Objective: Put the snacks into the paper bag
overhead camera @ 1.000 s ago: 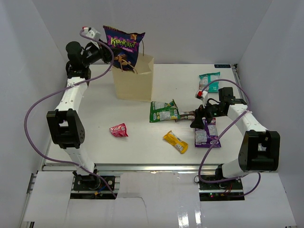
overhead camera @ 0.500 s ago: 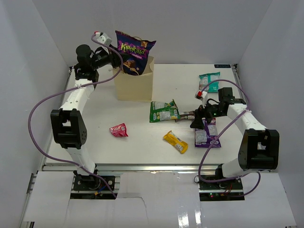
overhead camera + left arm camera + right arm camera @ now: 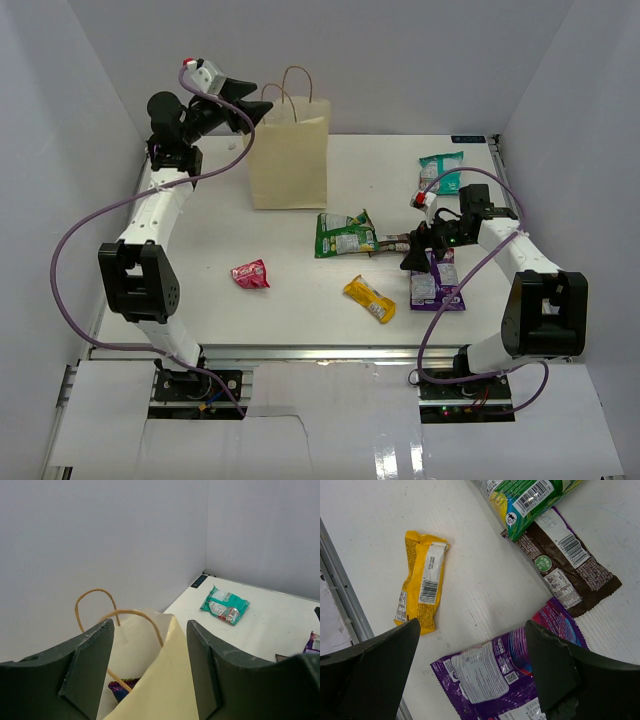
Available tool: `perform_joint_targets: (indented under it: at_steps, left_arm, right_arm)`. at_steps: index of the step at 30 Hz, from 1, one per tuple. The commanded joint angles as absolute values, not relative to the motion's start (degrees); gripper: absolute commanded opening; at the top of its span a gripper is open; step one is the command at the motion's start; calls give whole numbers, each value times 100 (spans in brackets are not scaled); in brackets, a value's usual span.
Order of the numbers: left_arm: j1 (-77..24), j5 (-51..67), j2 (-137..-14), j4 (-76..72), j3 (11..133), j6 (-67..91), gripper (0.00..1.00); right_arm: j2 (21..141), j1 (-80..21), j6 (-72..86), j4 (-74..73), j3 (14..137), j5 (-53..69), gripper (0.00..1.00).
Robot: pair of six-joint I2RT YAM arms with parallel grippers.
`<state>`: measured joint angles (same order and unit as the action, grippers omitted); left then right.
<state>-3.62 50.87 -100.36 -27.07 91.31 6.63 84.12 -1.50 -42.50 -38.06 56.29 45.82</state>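
Note:
The paper bag [image 3: 290,155] stands upright at the back of the table, handles up. My left gripper [image 3: 258,100] hovers at its top left, open and empty [image 3: 150,625]. Inside the paper bag [image 3: 170,680] lies the dark purple chip bag [image 3: 122,689]. My right gripper [image 3: 418,250] is open just above the purple pouch [image 3: 505,675], holding nothing [image 3: 472,627]. On the table lie a green pouch [image 3: 343,234], brown bar [image 3: 392,242], purple pouch [image 3: 435,280], yellow bar [image 3: 369,299], red packet [image 3: 250,273] and teal pouch [image 3: 441,172].
White walls close in the table at the back and on both sides. A metal rail [image 3: 300,352] runs along the near edge. The left arm's purple cable [image 3: 75,230] loops out over the table's left side.
The left gripper has opened and the chip bag has dropped from above the paper bag down into it. The left gripper has risen a little. The right arm has not moved.

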Motion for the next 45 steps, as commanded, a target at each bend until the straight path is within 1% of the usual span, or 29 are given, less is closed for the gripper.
perform_joint_targets:
  at_steps: [1,6,8,9,10,11,12,13,14,15,16,17,18,19,22,25,27,31,34,36,37,38,40,41,42,43,45]
  left_arm:
    - [-396,4721,-9607,-2848,9106,536,70]
    - [-396,4150,-9036,-2742,8536,474,74]
    - [-387,4079,-8650,-2690,7991,501,74]
    - [-395,3834,-8448,-2672,7728,571,74]
    - [-396,3658,-8220,-2646,7430,676,74]
    - [-396,3482,-7678,-2628,6731,894,74]
    - [-387,3306,-7386,-2593,6350,1018,75]
    - [-387,2817,-7104,-2358,6006,1194,76]
    - [-395,2517,-6562,-2103,5707,1430,81]
    - [-387,2235,-6313,-1813,5208,2016,82]
    - [-387,1937,-6093,-1141,4994,2274,83]
    - [-387,1821,-5734,-734,4696,2476,84]
    - [-395,1706,-5583,-329,4572,2940,85]
    - [-404,1618,-5442,475,4449,3144,86]
    - [-404,1722,-4801,1236,3798,3664,89]
    - [-404,1530,-4010,1774,3315,3972,90]
    - [-404,1529,-3658,1968,3130,4086,91]
    - [-404,1599,-3025,2503,2691,4437,91]
    - [-404,1591,-2866,2689,2488,4649,93]
    - [-404,1573,-2795,2724,2356,4860,94]
    - [-404,1582,-2804,2716,2347,4895,94]
    - [-404,1582,-2830,2716,2347,4913,94]
    - [-404,1582,-2926,2716,2408,4904,94]
    - [-404,1591,-2953,2716,2426,4887,94]
    - [-404,1582,-3014,2725,2443,4852,94]
    - [-396,1591,-3023,2725,2452,4843,94]
    - [-404,1582,-3015,2725,2435,4852,94]
  right_arm:
    - [8429,-114,-4412,-3946,5686,4711,91]
    - [8516,-175,-4482,-4078,5897,4746,92]
    - [8560,-255,-4448,-4061,6020,4720,92]
    - [8595,-298,-4343,-3904,6073,4659,94]
    - [8622,-342,-3915,-3781,6125,4597,94]
    - [8648,-447,-3650,-3631,6274,4397,94]
    - [8675,-527,-3212,-3108,6319,4186,94]
    - [8684,-623,-2677,-2807,6354,3940,94]
    - [8710,-885,-1715,-2560,6415,3346,94]
    - [8771,-1044,-1253,-2323,6451,2931,93]
    - [8815,-1255,-874,-1990,6512,2065,93]
    - [9007,-1657,-496,-1899,6704,1683,90]
    - [9148,-1835,-397,-1838,6837,1296,90]
    - [9306,-1985,-369,-1750,6986,996,90]
    - [10114,-2136,-290,-1739,7688,1081,90]
    - [11264,-2127,-237,-2317,8751,1292,90]
    - [11495,-2127,-324,-2443,9025,1449,90]
    - [11672,-2127,-764,-2487,8904,2133,90]
    - [11681,-2136,-1045,-2540,8667,2723,90]
    - [11689,-2136,-1221,-2627,8438,3283,93]
    - [11689,-2127,-1335,-2637,8350,3461,96]
    - [11689,-2127,-1388,-2645,8184,3637,96]
    - [11698,-2127,-1476,-2672,8060,4084,84]
    - [11742,-2118,-1503,-2689,8025,4226,70]
    - [11768,-2118,-1512,-2811,8024,4393,64]
    - [11795,-2109,-1538,-2839,8024,4508,48]
    - [11778,-2092,-1538,-2874,8016,4649,35]
